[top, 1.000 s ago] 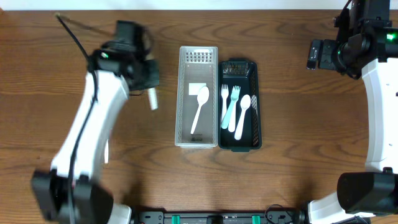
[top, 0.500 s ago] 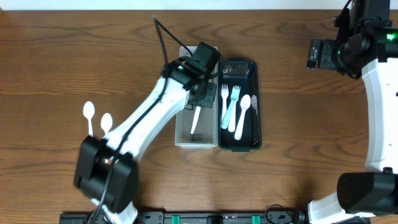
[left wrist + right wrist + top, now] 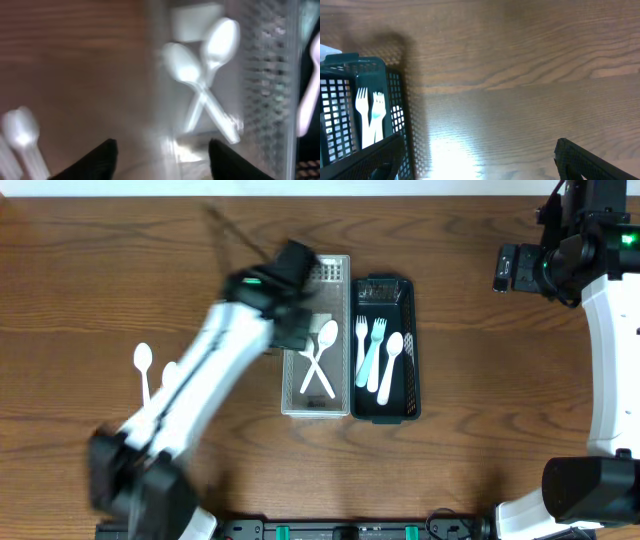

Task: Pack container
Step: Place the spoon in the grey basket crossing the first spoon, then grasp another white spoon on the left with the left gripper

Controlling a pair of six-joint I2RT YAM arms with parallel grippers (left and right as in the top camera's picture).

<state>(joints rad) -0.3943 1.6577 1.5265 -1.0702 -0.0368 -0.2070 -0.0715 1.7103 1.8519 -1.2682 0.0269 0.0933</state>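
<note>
A clear plastic container point(image 3: 316, 411) stands mid-table with two white spoons point(image 3: 320, 362) lying crossed inside it. My left gripper point(image 3: 297, 330), blurred by motion, hovers over the container's left wall. In the left wrist view the crossed spoons point(image 3: 200, 90) lie behind the clear container wall point(image 3: 265, 100), and the left gripper point(image 3: 162, 162) is open with nothing between its dark fingertips point(image 3: 97, 160). My right gripper point(image 3: 508, 267) hangs at the far right, wide open and empty, over bare wood point(image 3: 510, 100).
A dark green mesh basket point(image 3: 411, 385) touches the clear container's right side and holds three forks point(image 3: 368, 340) and a spoon point(image 3: 390, 365). Loose white spoons point(image 3: 143, 366) lie on the table at left. The basket's corner point(image 3: 395, 100) shows in the right wrist view.
The left arm swung from the left over to the clear container, opened, and a second spoon now lies crossed over the first. The arm is drawing back left. The right arm has not moved.
</note>
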